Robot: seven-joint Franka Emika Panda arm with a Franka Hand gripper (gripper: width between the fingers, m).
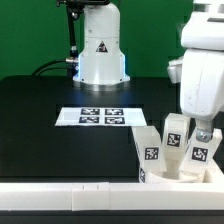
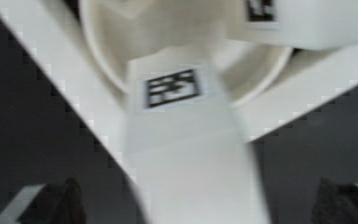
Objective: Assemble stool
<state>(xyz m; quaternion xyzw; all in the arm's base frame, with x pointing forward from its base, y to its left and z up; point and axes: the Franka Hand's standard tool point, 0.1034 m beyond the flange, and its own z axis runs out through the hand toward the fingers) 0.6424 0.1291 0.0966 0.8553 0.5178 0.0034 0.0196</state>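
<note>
White stool (image 1: 172, 150) legs (image 2: 179, 120) bear black-and-white tags (image 2: 172, 87).

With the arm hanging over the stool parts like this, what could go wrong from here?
1. The legs stand bunched against the edge bar; descending jaws may knock a neighbouring leg over.
2. In the wrist view a tagged leg lies across the round seat; gripping it could drag the seat along.
3. The open gripper is partly hidden behind the parts, so its alignment is hard to judge and a finger might land on top of a leg.

I can't read any words or numbers. I see only black-and-white square tags on the marker board (image 1: 100, 117) and stool legs (image 1: 150, 152), plus a triangle sign on the robot base (image 1: 101, 50).
</note>
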